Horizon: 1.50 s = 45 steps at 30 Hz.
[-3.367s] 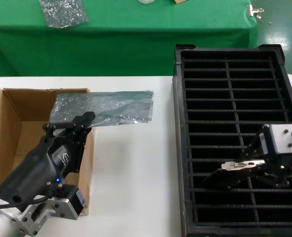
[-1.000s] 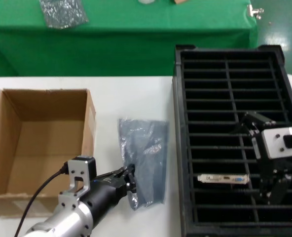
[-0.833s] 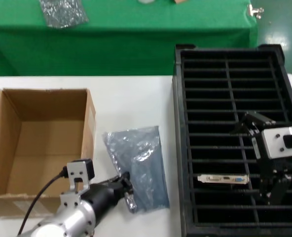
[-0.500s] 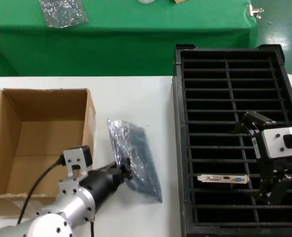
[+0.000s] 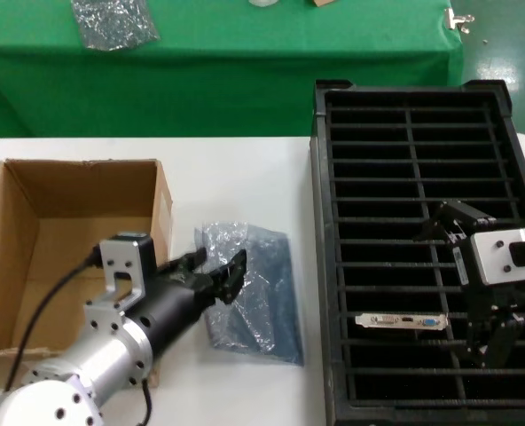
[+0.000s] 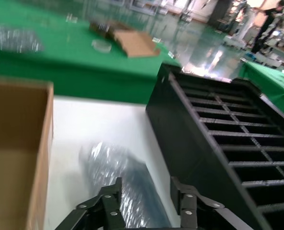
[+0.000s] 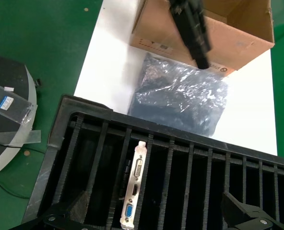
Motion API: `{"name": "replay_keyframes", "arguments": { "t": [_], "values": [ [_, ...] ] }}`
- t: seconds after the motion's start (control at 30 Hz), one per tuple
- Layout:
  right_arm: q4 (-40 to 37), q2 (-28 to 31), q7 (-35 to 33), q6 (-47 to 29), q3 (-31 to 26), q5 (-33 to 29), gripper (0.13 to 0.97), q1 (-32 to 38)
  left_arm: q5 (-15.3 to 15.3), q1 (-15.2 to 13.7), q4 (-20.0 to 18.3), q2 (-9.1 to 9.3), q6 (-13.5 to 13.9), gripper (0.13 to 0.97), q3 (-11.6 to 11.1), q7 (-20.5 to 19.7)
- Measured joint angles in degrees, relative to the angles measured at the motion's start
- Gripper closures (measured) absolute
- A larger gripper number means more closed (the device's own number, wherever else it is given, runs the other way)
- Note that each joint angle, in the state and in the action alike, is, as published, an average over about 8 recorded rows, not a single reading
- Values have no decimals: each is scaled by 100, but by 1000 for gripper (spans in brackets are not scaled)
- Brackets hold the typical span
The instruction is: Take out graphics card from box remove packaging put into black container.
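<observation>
The graphics card (image 5: pixel 402 321) stands in a slot of the black container (image 5: pixel 318 266); its silver bracket (image 7: pixel 134 187) with the blue port faces up. My right gripper (image 5: pixel 468 286) hangs open above that slot, jaws wide and empty (image 7: pixel 151 220). The packaging (image 5: pixel 261 306), a crinkled grey bag, lies on the white table between the box (image 5: pixel 67 240) and the container. My left gripper (image 5: pixel 216 264) hovers open just over the bag's box-side edge; in the left wrist view the bag (image 6: pixel 127 182) shows between its spread fingers (image 6: pixel 108 201). The box looks empty.
A smaller silver-grey bag (image 5: pixel 112 22) lies on the green-covered table (image 5: pixel 245 62) behind. The black container's wall (image 6: pixel 190 139) rises close beside the left gripper. A round grey base (image 7: pixel 7 115) stands on the green floor off the table's edge.
My left gripper has opened and let go of the packaging after moving down and away from the box. The bag now lies flat. My right gripper has opened and let go of the card in the slot.
</observation>
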Motion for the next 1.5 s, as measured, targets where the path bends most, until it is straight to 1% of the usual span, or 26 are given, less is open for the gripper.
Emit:
{"name": "replay_keyframes", "arguments": {
  "t": [0.13, 0.23, 0.27, 0.3, 0.37, 0.47, 0.5, 0.57, 0.6, 0.63, 0.7, 0.8, 0.97, 1.0, 1.27, 1.5],
  "values": [
    [0, 0, 0, 0, 0, 0, 129, 0, -50, 37, -555, -46, 93, 701, -85, 410],
    [0, 0, 0, 0, -1, 0, 129, 0, -75, 66, -1027, -128, 6, 633, -107, 846],
    [0, 0, 0, 0, -1, 0, 129, 0, -76, 80, -1175, -164, -84, 611, -98, 1028],
    [0, 0, 0, 0, -1, 0, 129, 0, -70, 95, -1304, -198, -200, 611, -82, 1218],
    [0, 0, 0, 0, -1, 0, 129, 0, -26, 141, -1523, -264, -515, 557, -30, 1629],
    [0, 0, 0, 1, -1, 1, 129, 0, 145, 250, -1716, -324, -1150, 476, 74, 2310],
    [-1, -3, -1, 11, 3, 5, 129, -7, 192, 283, -1752, -334, -1324, 449, 100, 2488],
    [-4, -16, -10, 57, 19, 26, 129, -38, 240, 336, -1780, -348, -1566, 396, 136, 2735],
    [-7, -27, -19, 95, 32, 43, 129, -63, 236, 357, -1779, -354, -1642, 396, 146, 2823],
    [-12, -41, -30, 145, 49, 65, 129, -97, 214, 372, -1771, -361, -1703, 396, 152, 2888],
    [-23, -80, -60, 277, 96, 124, 129, -185, 88, 384, -1729, -383, -1720, 396, 153, 2916],
    [-45, -158, -124, 546, 190, 243, 129, -365, -177, 403, -1642, -427, -1739, 338, 151, 2956],
    [-89, -310, -245, 1069, 373, 474, 129, -714, -622, 478, -1490, -509, -1918, 241, 171, 3189],
    [-99, -342, -270, 1179, 411, 523, 129, -788, -714, 495, -1458, -526, -1959, 241, 175, 3240],
    [-176, -613, -483, 2107, 736, 935, 129, -1409, -1490, 634, -1191, -671, -2299, 154, 213, 3672],
    [-244, -848, -668, 2917, 1018, 1293, 129, -1950, -2167, 756, -959, -797, -2597, 137, 245, 4050]
  ]
}}
